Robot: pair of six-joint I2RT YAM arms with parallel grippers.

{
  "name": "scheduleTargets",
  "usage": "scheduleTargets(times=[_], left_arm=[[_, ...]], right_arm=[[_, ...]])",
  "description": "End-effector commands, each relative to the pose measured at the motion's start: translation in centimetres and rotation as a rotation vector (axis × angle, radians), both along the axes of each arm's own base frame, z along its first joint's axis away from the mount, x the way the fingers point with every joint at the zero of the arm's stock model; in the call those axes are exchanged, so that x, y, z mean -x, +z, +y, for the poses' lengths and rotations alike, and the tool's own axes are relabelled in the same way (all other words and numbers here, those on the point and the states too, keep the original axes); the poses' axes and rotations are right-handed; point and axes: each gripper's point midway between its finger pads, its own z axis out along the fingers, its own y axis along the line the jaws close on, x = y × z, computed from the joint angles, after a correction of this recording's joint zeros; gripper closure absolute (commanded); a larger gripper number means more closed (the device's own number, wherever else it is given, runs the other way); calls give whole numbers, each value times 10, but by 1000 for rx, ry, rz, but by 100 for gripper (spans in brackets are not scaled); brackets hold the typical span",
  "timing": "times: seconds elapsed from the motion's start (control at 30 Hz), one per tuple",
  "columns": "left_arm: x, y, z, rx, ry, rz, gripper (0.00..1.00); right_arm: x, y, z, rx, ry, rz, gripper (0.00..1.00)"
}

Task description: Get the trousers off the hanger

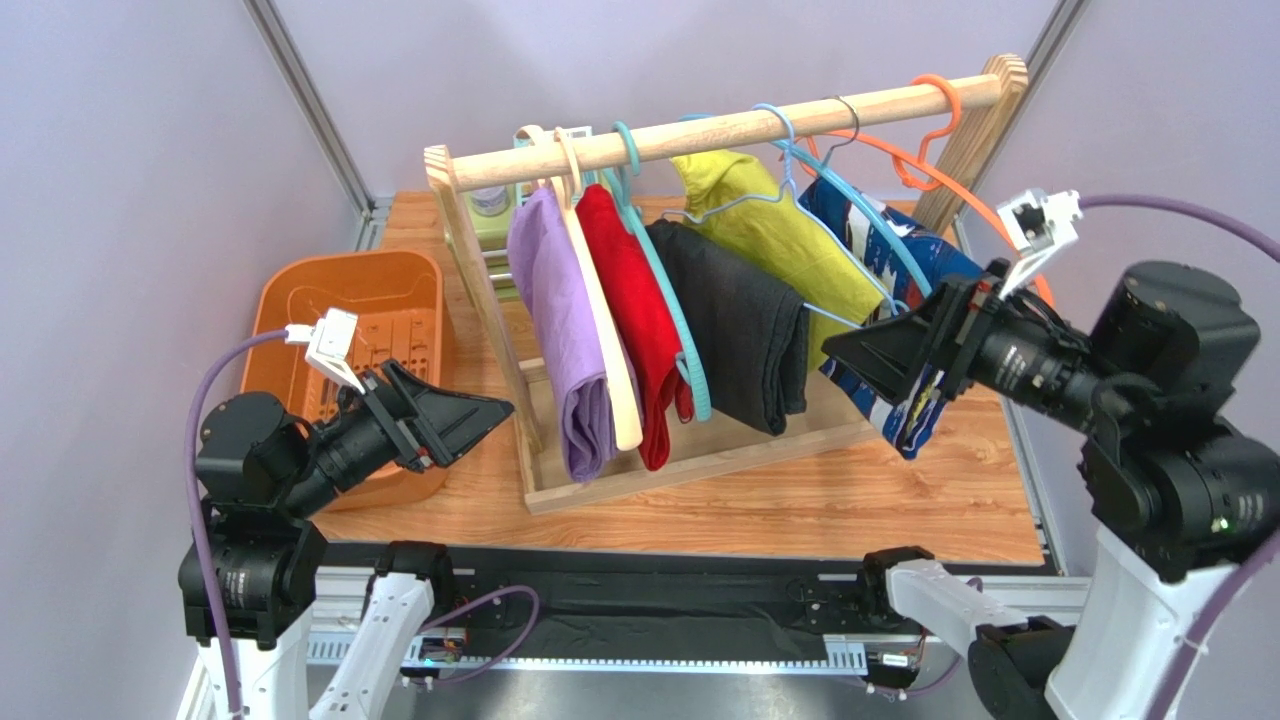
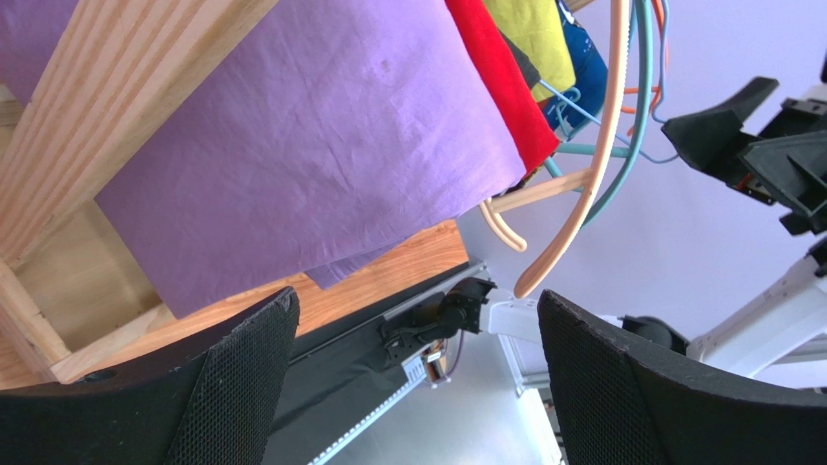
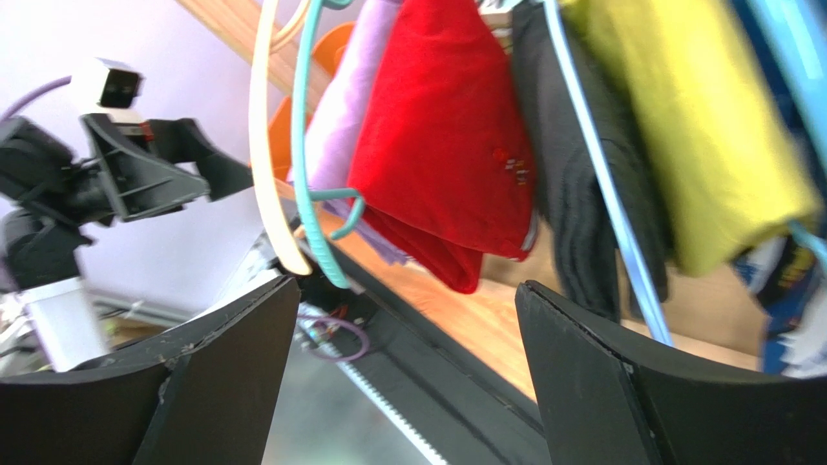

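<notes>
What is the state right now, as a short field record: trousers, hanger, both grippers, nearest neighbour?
trousers: lavender, draped over the hanger, leftmost garment on the rack
hanger: cream, hooked on the wooden rail
left gripper: open, empty, left of the rack, pointing toward the trousers, not touching
right gripper: open, empty, at the rack's right side
nearest neighbour: red garment, just right of the hanger
task state: trousers not yet removed
</notes>
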Motion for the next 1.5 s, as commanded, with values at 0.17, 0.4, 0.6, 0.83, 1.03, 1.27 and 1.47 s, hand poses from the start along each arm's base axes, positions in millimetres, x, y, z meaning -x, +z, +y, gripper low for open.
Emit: scheduleTargets(times=[0.17, 0.4, 0.6, 0.83, 1.03, 1.27, 1.47], left_arm=[[1, 12, -3, 19, -22, -49, 5], [1, 8, -3, 24, -21, -40, 6], [8, 4, -4, 41, -29, -30, 9], [13, 2, -5, 51, -31, -23, 11], [15, 4, -2, 37, -14, -24, 12], [18, 1, 0, 10, -7, -13, 12], [22, 6, -2, 14, -24, -17, 12]], right_arm=[[7, 27, 42, -173, 209, 133, 14], [20, 33, 95, -104, 319, 130, 16], [23, 22, 137, -34, 353, 111, 22], [-5, 9, 158, 54, 171, 38, 42], [-24, -14, 170, 120, 54, 18, 40], [-21, -21, 203, 172, 78, -20, 39], [-25, -32, 216, 190, 73, -20, 41]])
